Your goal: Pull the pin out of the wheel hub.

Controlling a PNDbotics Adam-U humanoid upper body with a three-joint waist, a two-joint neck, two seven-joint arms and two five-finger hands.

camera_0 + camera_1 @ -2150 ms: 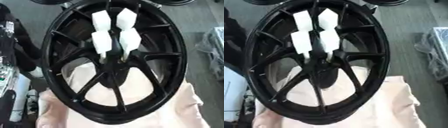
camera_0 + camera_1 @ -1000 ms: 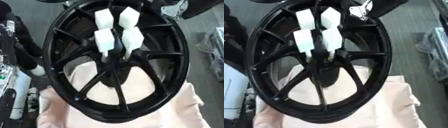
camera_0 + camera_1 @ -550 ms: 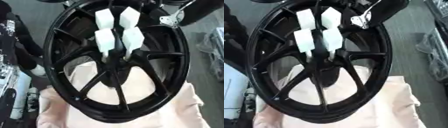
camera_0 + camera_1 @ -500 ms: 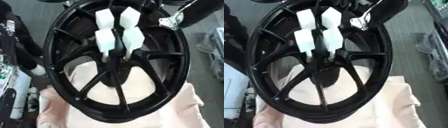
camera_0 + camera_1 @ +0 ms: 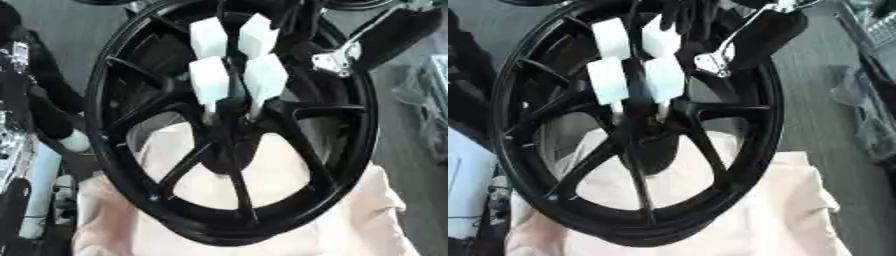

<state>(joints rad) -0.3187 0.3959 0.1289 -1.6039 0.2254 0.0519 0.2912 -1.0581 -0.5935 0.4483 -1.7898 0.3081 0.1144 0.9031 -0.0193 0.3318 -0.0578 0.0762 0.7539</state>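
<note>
A: Nearest, the pink cloth (image 5: pixel 350 220) under the wheel hub (image 5: pixel 229 150), unchanged. The four white pins (image 5: pixel 210 80) stand seated at its centre.

B: Beyond?

A: The right hand (image 5: pixel 677 12) has come in over the far rim above the pins since a second ago; finger state undeterminable. Extraction not begun.

Pale pink cloth (image 5: pixel 367 220) draped across the lower area; grey floor (image 5: pixel 815 95) at right; clear plastic wrapping (image 5: pixel 872 115) at the right edge.

Black wheel (image 5: pixel 341 150) on pinkish cloth (image 5: pixel 350 225)
</note>
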